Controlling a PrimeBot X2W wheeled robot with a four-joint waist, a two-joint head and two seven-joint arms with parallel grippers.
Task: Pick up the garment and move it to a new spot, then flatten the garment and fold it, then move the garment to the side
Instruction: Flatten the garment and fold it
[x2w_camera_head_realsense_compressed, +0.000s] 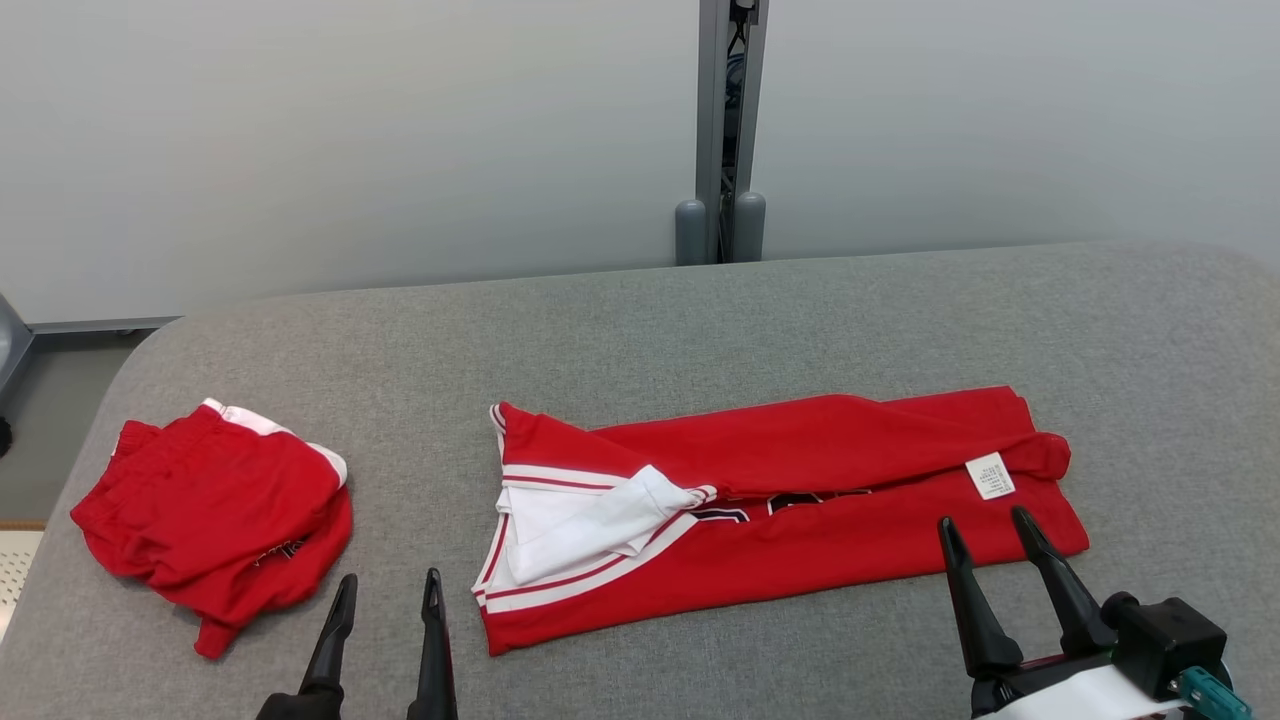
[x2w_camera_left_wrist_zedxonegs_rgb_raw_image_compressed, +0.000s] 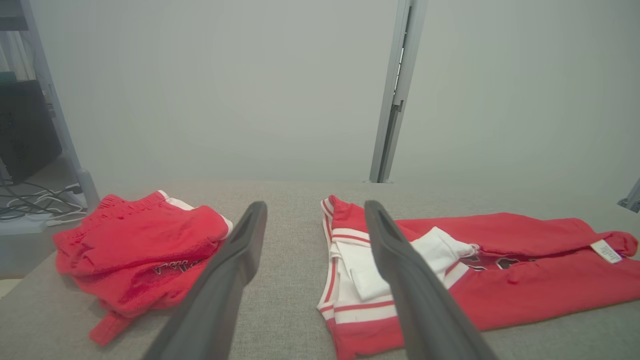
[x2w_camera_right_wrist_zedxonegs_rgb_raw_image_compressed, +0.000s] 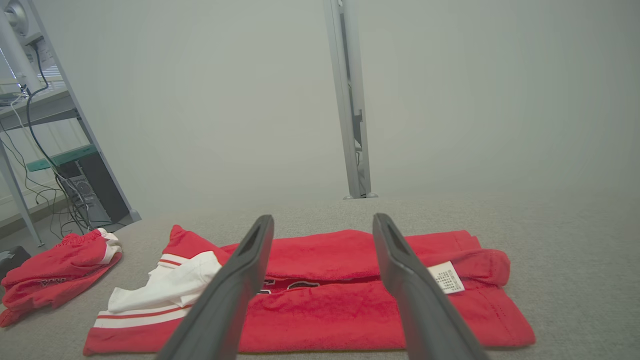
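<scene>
Head view shows a long red garment with white stripes, lying folded in a strip across the middle of the soft gray table. A small white tag sits near its right end. The left gripper is over bare table just beside the garment's left end, with its two fingers spread apart and nothing between them. The right gripper is at the garment's near edge by the right end, fingers spread wide too, holding nothing. A red pile of cloth lies bunched up at the table's left side, apart from the garment.
</scene>
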